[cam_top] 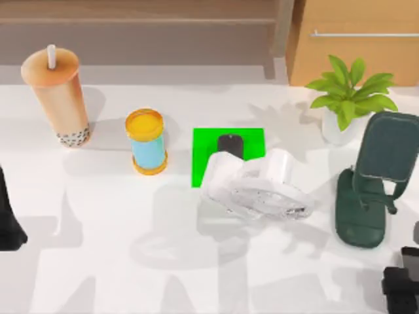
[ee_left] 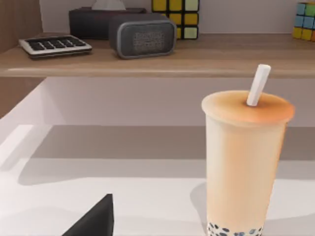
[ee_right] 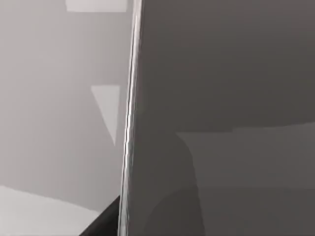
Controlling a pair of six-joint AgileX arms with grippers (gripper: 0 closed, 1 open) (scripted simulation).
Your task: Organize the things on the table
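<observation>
R gripper (cam_top: 400, 288) at table's (cam_top: 98, 261) bottom-right corner, grey-screened smartphone (ee_right: 221, 98) right up against its cam; can't tell if clamped. L arm parked at left edge. White clear-caged desk fan (cam_top: 258, 184) tipped over, overlapping green patch (cam_top: 203, 157).

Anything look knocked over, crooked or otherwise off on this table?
Yes. The white desk fan lies tipped on its side, partly over the green patch beside the small black gadget. The bubble tea cup stands upright.

2 matte black arms (cam_top: 9, 222), blocky angular black hand (cam_top: 400, 288)
</observation>
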